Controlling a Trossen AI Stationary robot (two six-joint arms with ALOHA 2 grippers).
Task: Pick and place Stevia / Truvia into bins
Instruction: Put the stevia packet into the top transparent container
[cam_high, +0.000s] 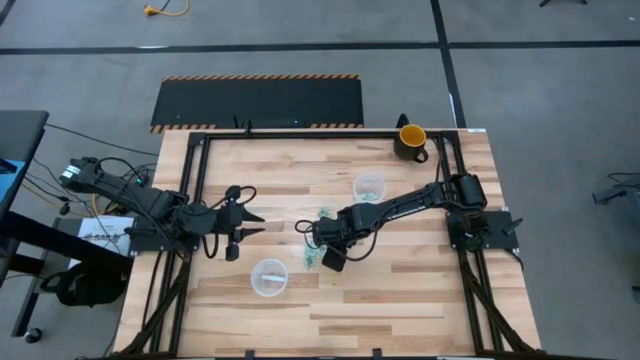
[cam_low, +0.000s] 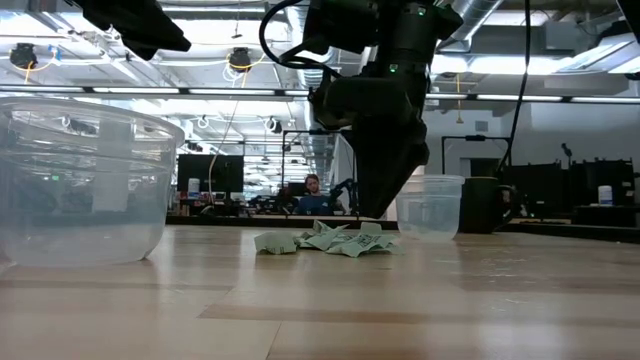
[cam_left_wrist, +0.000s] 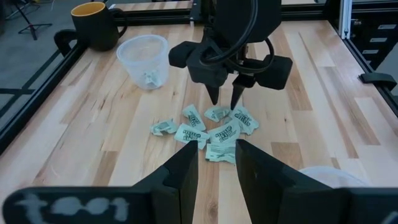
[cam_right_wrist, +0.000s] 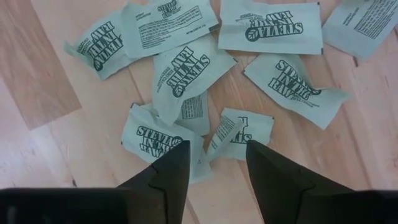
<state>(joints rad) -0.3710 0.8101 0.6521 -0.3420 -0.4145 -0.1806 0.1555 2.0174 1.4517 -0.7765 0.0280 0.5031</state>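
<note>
Several light green Stevia sachets (cam_left_wrist: 214, 130) lie flat in a loose pile on the wooden table (cam_high: 400, 290). My right gripper (cam_right_wrist: 216, 149) points down over the pile, open, its fingertips on either side of a crumpled sachet (cam_right_wrist: 242, 132). From the left wrist view the right gripper (cam_left_wrist: 225, 101) shows at the pile's far edge. One clear cup (cam_high: 369, 187) beyond the pile holds a sachet; another clear cup (cam_high: 269, 277) stands nearer the front. My left gripper (cam_high: 252, 225) hovers open at the left, clear of the pile. My right gripper comes at the pile from above, its fingers (cam_left_wrist: 214, 96) pointing down with their tips low at the sachets. Whether the tips touch a sachet, I cannot tell.
A dark mug (cam_high: 411, 140) with a yellow inside stands at the far right corner. Black rails (cam_high: 195, 190) frame the table's left, right and far sides. Bare wood lies toward the near edge. People and benches show in the room behind.
</note>
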